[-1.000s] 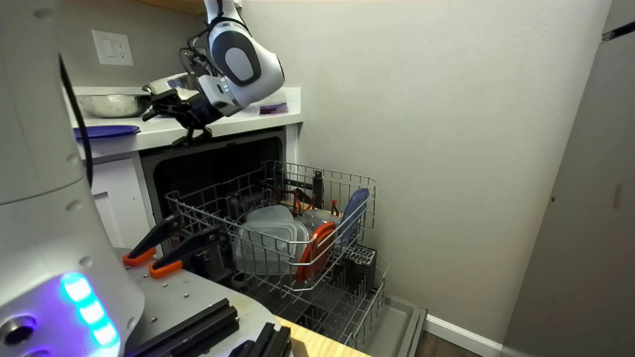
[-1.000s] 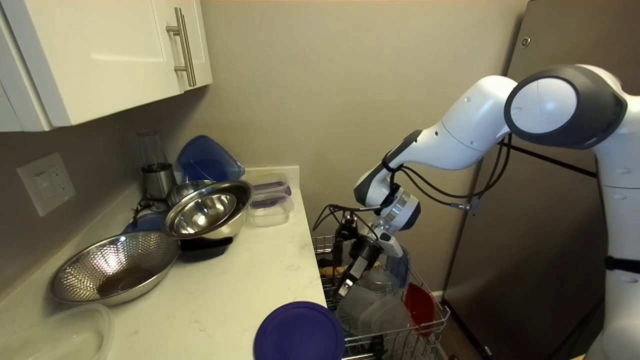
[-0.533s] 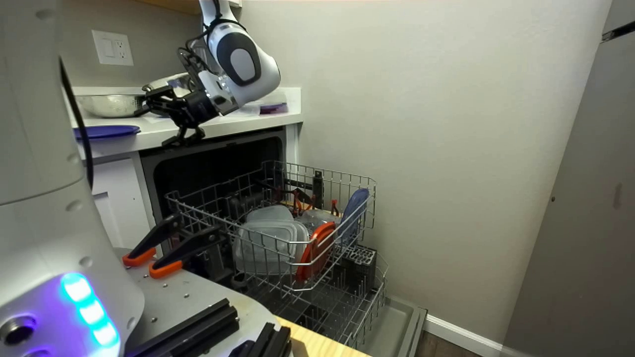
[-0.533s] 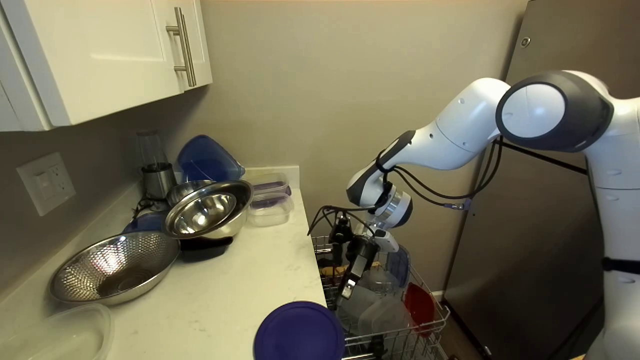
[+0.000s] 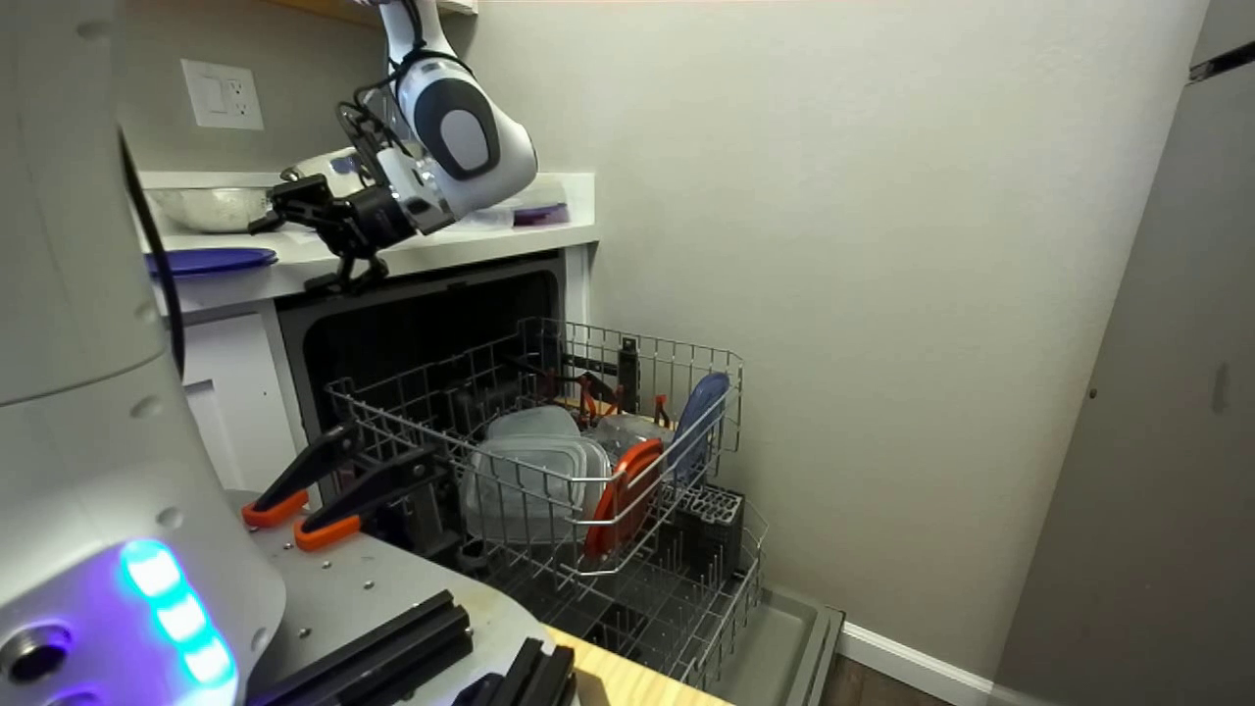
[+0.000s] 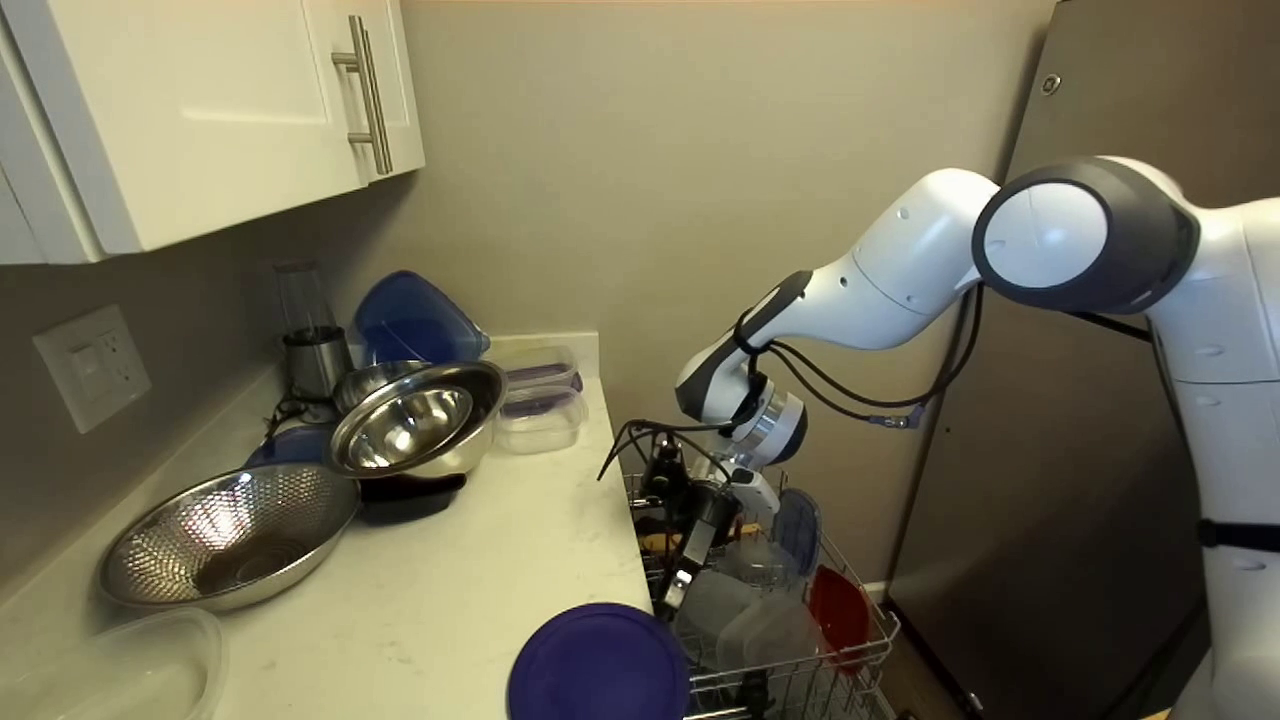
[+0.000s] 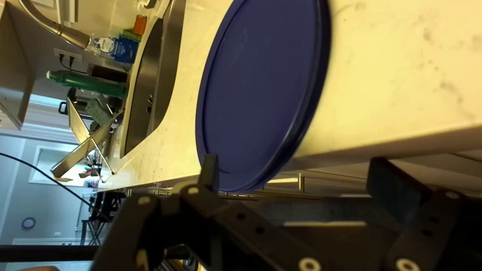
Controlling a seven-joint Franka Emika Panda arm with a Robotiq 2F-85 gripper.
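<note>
My gripper [image 5: 289,255] is open and empty at the front edge of the white counter [image 6: 480,560], above the pulled-out dishwasher rack. Its two black fingers stand wide apart in the wrist view [image 7: 294,163]. The nearest thing is a round dark blue lid [image 7: 260,82], lying flat on the counter and sticking out a little past its edge. It also shows in both exterior views [image 5: 218,260] [image 6: 600,665]. In the wrist view the overhanging rim appears between the fingers, close to the left one. I cannot see any contact.
The dishwasher's upper rack [image 5: 578,480] holds clear containers [image 5: 534,480], a red lid [image 5: 625,495] and a blue lid [image 5: 702,417]. On the counter stand a colander [image 6: 230,540], steel bowls [image 6: 420,420], and clear containers [image 6: 540,420]. A sink [image 7: 150,90] lies beyond the blue lid.
The arm has moved steadily left in both exterior views, bringing the gripper along the counter edge closer to the blue lid. The fingers stay open. The other things have not moved.
</note>
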